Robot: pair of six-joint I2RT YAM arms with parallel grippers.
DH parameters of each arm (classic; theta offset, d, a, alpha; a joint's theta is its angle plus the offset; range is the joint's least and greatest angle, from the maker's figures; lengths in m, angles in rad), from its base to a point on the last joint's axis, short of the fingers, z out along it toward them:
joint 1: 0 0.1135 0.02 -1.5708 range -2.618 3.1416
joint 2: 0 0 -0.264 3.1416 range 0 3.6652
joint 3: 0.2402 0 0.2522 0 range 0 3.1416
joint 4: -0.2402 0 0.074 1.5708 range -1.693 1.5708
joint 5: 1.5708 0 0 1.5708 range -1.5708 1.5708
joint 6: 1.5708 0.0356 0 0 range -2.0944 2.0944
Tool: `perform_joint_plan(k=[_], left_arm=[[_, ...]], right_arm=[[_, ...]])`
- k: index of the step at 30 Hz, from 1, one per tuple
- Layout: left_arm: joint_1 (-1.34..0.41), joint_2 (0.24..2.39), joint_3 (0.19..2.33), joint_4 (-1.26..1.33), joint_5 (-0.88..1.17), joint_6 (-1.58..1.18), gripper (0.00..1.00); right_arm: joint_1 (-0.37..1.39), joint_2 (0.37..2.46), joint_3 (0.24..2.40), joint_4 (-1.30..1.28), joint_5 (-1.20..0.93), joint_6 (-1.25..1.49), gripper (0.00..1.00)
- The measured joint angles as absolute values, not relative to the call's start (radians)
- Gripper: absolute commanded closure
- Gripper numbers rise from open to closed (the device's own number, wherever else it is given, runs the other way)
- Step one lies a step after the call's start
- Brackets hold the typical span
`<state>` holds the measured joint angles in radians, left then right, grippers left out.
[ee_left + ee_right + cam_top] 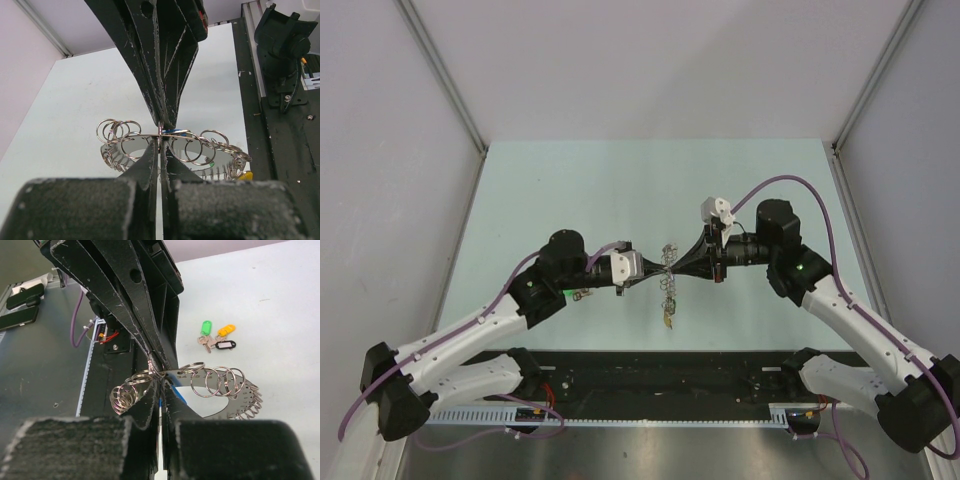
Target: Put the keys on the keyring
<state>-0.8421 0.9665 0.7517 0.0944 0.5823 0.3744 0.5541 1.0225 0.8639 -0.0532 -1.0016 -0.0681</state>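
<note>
The keyring point(667, 282) hangs above the middle of the desk point(570, 190), lifted clear of it and caught between both arms. The left end effector point(160, 142) and the right end effector point(161, 385) are each pressed together on the ring's flat band, pinching it at almost the same spot from opposite sides. Small rings point(116, 130) fan along the band on both sides of the pinch, and a blue tag point(176, 390) sits right against it. Whether its key is already threaded cannot be told.

The loose keys point(215, 338), with green, yellow and dark tags, lie together on the desk, on the left arm's side of the keyring, well apart from it.

This looks like a steadying hold. One arm should probably keep its grip firm and the band level, so the small rings do not slide and bunch. The other could then let go gently, without tugging, and fetch a key.
</note>
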Motion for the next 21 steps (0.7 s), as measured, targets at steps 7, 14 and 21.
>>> perform_joint_plan(k=[7, 14, 21], left_arm=[[-0.842, 0.945, 0.752, 0.087, 0.578, 0.377, 0.73], [-0.842, 0.917, 0.804, -0.018, 0.582, 0.421, 0.61], [-0.842, 1.017, 0.892, -0.148, 0.612, 0.445, 0.61]], right_arm=[[0.558, 1.017, 0.865, -0.146, -0.945, -0.135, 1.0], [0.584, 1.023, 0.898, -0.299, -0.857, -0.209, 1.0], [0.626, 1.037, 0.946, -0.363, -0.777, -0.26, 1.0]])
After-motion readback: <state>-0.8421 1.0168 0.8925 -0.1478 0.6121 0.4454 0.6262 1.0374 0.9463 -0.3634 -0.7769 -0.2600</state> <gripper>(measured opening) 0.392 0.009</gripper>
